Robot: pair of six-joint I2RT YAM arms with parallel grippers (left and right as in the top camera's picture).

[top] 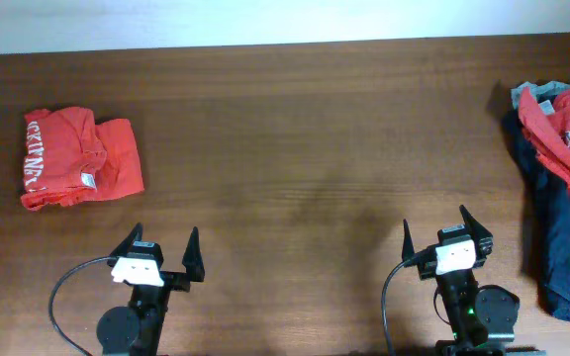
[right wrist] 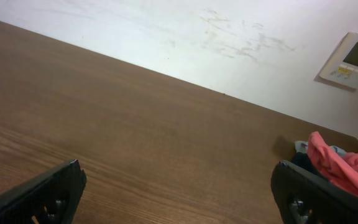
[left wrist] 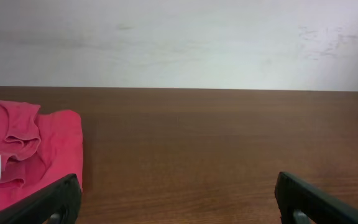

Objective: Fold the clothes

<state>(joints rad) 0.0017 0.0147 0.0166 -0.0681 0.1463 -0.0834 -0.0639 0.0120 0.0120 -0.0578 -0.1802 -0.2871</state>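
A folded red-orange T-shirt (top: 79,156) with white lettering and a white neck tag lies at the table's left. It also shows at the left of the left wrist view (left wrist: 27,152). A pile of unfolded clothes (top: 567,188), red-orange over navy, lies at the right edge; its corner shows in the right wrist view (right wrist: 340,163). My left gripper (top: 160,244) is open and empty, near the front edge, below and right of the folded shirt. My right gripper (top: 442,230) is open and empty, left of the pile.
The brown wooden table (top: 305,148) spans the view, with a white wall behind it. A wall control panel (right wrist: 353,62) shows in the right wrist view. Black cables run by both arm bases.
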